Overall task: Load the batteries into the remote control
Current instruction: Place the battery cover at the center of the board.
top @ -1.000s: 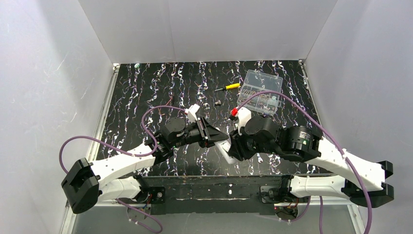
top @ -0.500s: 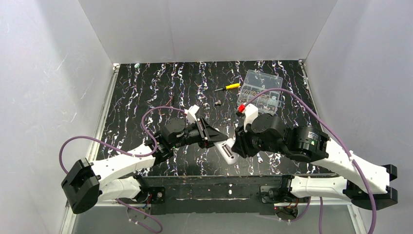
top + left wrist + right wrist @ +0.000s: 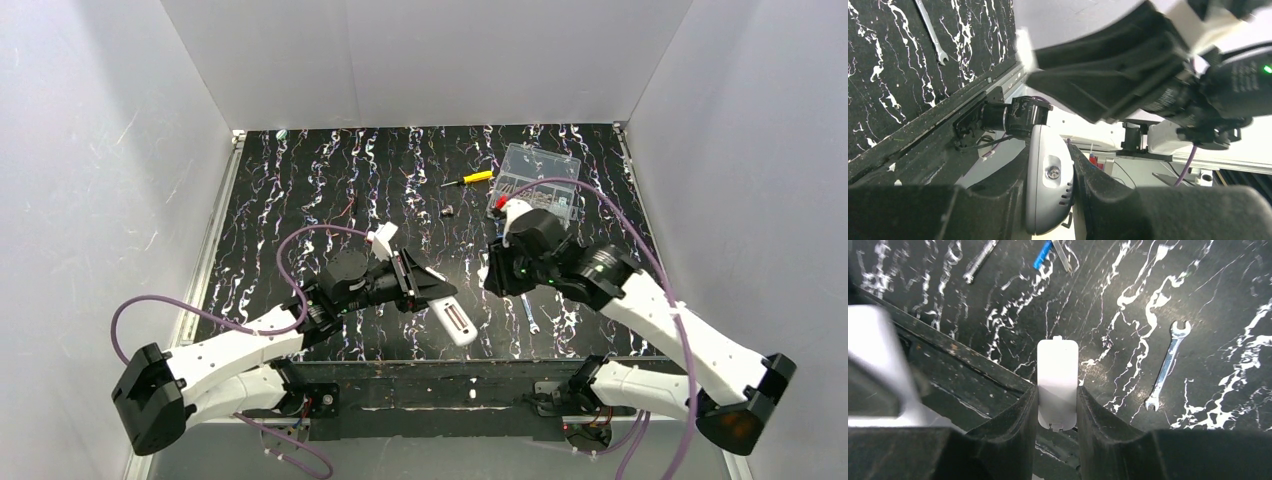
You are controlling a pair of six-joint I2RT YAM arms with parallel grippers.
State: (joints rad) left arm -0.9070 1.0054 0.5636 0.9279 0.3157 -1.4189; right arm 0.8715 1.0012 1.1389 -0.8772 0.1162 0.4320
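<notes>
Both pairs of fingers held something. The left fingers [image 3: 998,200] were pinched narrow on one end of the remote control [image 3: 452,320], which stuck out toward the near right, lifted over the near strip of the desk [image 3: 300,180]. From above, a dark oblong slot showed along its upper face. In the left wrist view the handset's white shell sat squeezed between the two fingers, with a small screw and a few slits on the side facing the camera, and the desk's near edge lay beyond it. The right fingers [image 3: 1103,425], set partly apart, clamped a white battery cover [image 3: 1058,380] by its long edges. It was a flat plate with rounded corners and a small tab at its far end, hanging above the desk just inside the near edge. The two pairs of fingers were apart, the right pair a little right of and farther than the remote's free end. One battery [image 3: 1042,256], slim and blue, lay on the desk at the top of the right wrist view, touching or just beside a flat silver piece [image 3: 1063,252]; I could not tell which. A silver wrench [image 3: 530,312] lay flat near the right arm, right of the remote. Farther back, a yellow-handled screwdriver [image 3: 470,179] lay left of a clear compartment box [image 3: 540,185], well apart from both pairs of fingers
</notes>
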